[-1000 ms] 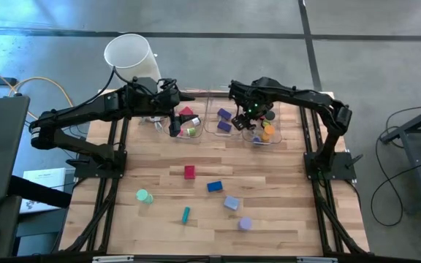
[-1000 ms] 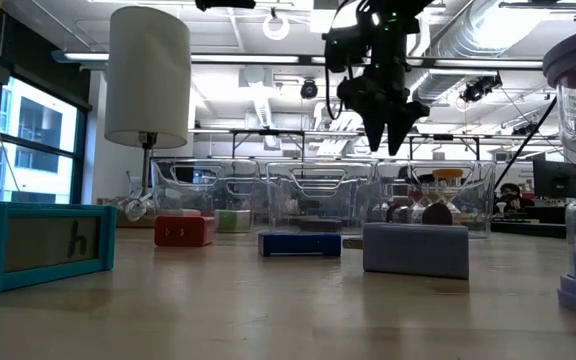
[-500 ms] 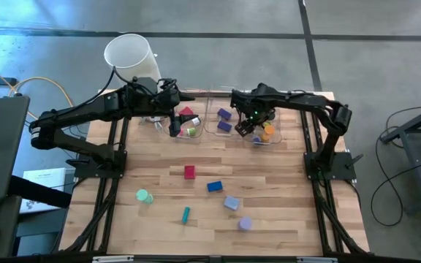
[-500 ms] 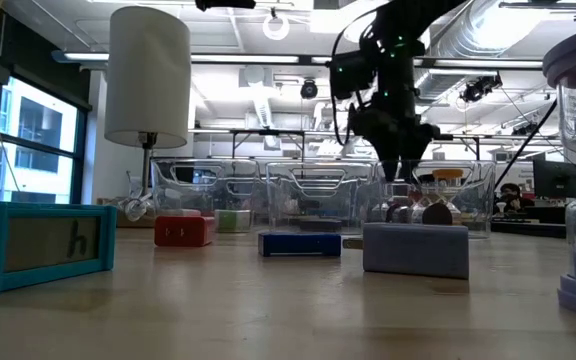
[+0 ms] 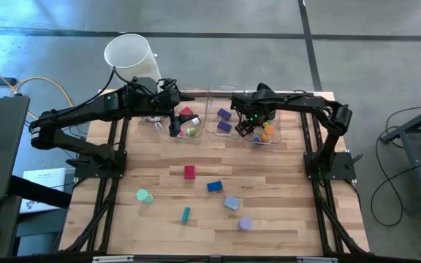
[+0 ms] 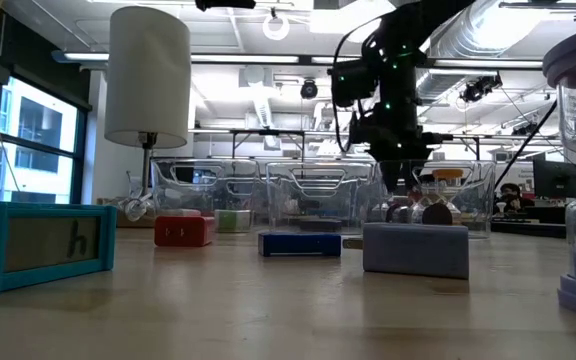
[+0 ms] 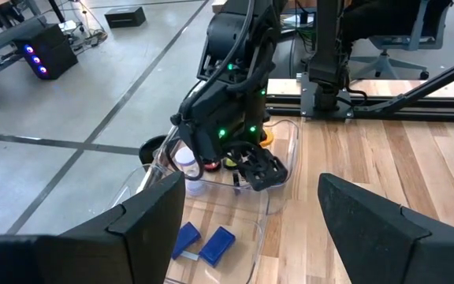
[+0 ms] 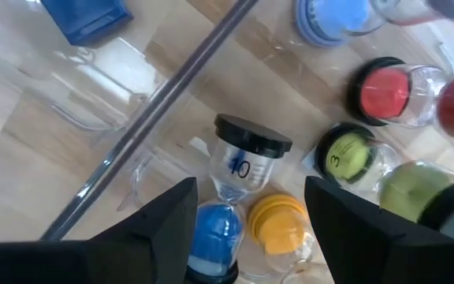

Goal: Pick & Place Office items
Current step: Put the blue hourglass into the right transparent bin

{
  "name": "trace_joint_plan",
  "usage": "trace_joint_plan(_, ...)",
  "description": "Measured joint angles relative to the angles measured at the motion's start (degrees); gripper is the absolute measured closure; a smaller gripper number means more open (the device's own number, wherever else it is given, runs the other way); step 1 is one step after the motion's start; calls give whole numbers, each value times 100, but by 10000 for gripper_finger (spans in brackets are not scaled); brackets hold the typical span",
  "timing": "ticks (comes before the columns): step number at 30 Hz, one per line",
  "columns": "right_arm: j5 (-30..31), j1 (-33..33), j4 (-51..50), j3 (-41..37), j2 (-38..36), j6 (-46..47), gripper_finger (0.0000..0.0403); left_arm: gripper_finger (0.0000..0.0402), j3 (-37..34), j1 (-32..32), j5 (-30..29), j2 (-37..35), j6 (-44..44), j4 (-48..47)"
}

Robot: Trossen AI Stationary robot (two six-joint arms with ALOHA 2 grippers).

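My right gripper (image 8: 251, 237) points down into the right clear bin (image 5: 275, 139) at the table's far edge and is open. Between its fingers lie the blue end (image 8: 211, 237) of a black-capped clear roll (image 8: 251, 150) and a yellow roll (image 8: 278, 225). Whether the fingers touch them I cannot tell. Red, green and blue-capped rolls lie beside these. My left gripper (image 7: 251, 229) waits open, raised over the left bin (image 5: 188, 120). On the bare table lie a red block (image 5: 189, 172), a blue block (image 5: 214, 186), a lavender block (image 5: 231, 203), a green roll (image 5: 144, 196) and a teal stick (image 5: 186, 214).
The middle bin (image 5: 224, 120) holds purple and blue blocks. A tall white cylinder (image 5: 129, 52) stands at the far left corner. A lavender roll (image 5: 245, 223) lies near the front edge. Bare wood lies between the bins and the loose pieces.
My right gripper has come down from above the right bin until its fingers are inside the bin's walls, still pointing down.
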Motion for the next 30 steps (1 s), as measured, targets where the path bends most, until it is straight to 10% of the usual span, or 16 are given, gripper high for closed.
trace_joint_plan(30,5,-85,786,-344,125,-28,172,118,0,-2,0,0,-1,2)
